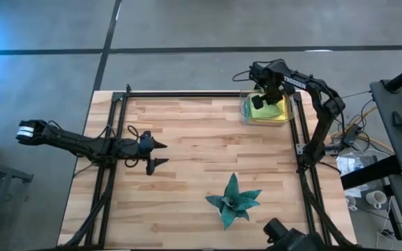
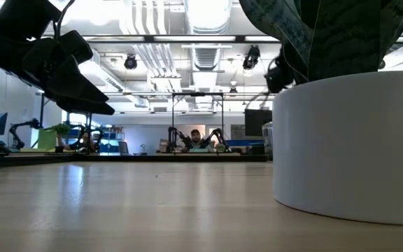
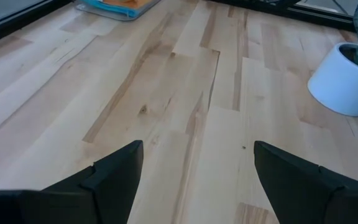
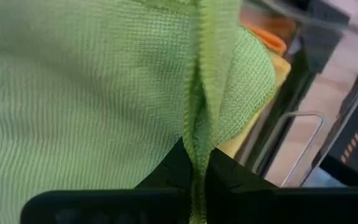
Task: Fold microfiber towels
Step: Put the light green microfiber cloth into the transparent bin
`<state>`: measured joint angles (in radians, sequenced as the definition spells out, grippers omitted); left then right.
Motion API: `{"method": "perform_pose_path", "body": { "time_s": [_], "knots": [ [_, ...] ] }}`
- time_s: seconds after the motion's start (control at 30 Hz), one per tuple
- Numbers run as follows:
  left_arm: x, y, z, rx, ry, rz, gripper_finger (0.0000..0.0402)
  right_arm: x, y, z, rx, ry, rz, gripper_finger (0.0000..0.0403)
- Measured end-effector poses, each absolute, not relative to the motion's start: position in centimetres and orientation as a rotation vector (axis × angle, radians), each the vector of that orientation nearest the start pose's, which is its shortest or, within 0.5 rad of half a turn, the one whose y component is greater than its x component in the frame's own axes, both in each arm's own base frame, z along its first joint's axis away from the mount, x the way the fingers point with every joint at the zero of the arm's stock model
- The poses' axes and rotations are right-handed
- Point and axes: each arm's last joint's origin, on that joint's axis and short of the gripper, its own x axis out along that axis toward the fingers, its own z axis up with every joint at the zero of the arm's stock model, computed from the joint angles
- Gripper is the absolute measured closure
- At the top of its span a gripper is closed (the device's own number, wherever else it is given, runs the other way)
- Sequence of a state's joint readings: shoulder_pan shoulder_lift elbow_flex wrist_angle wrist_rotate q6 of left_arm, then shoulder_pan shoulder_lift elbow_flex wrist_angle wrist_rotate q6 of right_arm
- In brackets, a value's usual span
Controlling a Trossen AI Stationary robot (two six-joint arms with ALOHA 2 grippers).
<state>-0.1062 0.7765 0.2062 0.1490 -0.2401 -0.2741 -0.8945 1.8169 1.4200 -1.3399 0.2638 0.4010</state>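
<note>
From above, the towels sit in a clear bin [image 1: 289,111] at the far right corner of the desk [image 1: 194,139], partly hidden under the right end effector [image 1: 262,100], with lime green and yellow showing. The right wrist view fills with the lime green towel [image 4: 92,93], a raised ridge of it pinched between the closed fingers, with an orange towel [image 4: 272,34] and a yellow towel [image 4: 278,68] peeking behind. The left end effector [image 1: 158,153] hovers over the desk's left middle, fingers spread wide and empty. The desk is pale wood planks. The low view shows a bright workshop beyond, and a white pot [image 2: 348,147] cropped at the right; its dark teal spiky plant [image 1: 233,199] reads clearly only from above.
</note>
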Motion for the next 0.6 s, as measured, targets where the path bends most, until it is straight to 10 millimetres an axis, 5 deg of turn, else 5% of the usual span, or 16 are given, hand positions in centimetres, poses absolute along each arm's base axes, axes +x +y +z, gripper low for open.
{"method": "perform_pose_path", "body": {
  "time_s": [0.33,0.6],
  "knots": [
    [15.9,-1.0,16.5,-0.19,0.409,0.203,0.0112,18.0,-25.0,21.1,0.842,1.619,-1.278,0.0386],
    [15.9,-1.0,16.5,-0.189,0.411,0.207,0.0112,17.9,-24.8,21.7,0.86,1.66,-1.279,0.0299]
  ]
}}
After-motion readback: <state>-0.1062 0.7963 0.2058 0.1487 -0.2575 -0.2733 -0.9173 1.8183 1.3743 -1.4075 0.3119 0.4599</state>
